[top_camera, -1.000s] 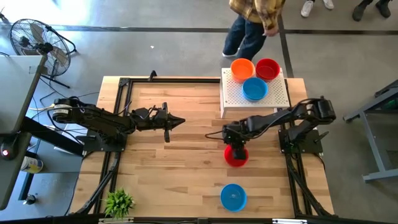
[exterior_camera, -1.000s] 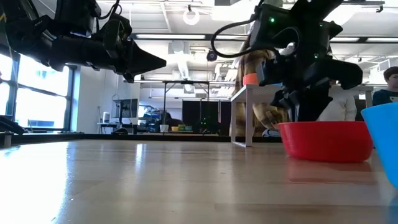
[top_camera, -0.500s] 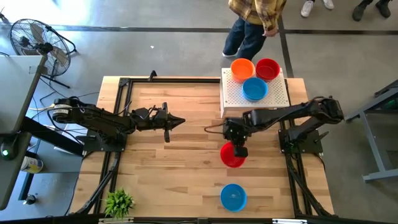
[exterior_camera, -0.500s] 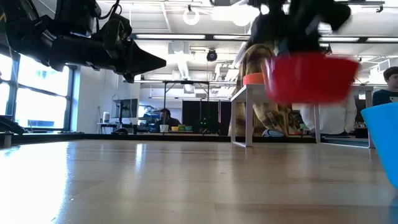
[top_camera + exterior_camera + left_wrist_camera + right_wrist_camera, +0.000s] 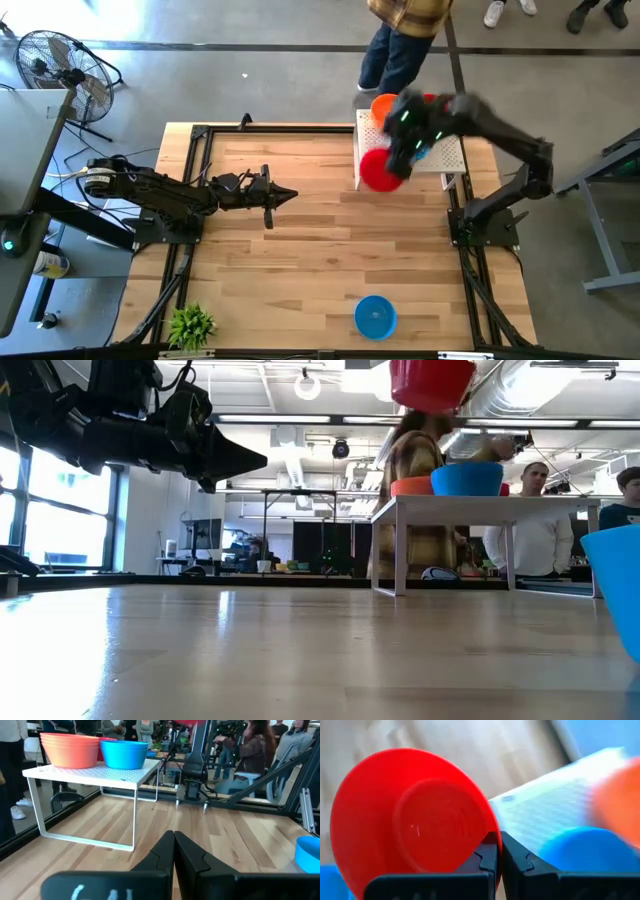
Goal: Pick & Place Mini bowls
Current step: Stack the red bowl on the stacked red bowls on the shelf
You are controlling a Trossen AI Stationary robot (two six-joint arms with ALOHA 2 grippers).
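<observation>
My right gripper is shut on a red mini bowl, high above the table beside the near left part of the white perforated rack. The bowl also shows in the low view and the right wrist view. An orange bowl, a red bowl and a blue bowl stand on the rack. Another blue bowl rests on the table near its front edge. My left gripper is shut and empty over the table's left middle. My right gripper pinches the red bowl's rim between its two shut fingers. One finger lies on the bowl's outer wall; the other lies on its inner wall. The bowl is lifted clear, its open inside turned toward the wrist camera.
A person stands just beyond the table's far edge, behind the rack. A small green plant sits at the near left corner. A fan stands off the table at the far left.
My right gripper has lifted the red bowl off the table's middle right and carried it up and toward the far edge, to the rack. The fingers shut on the bowl just before the lift.
</observation>
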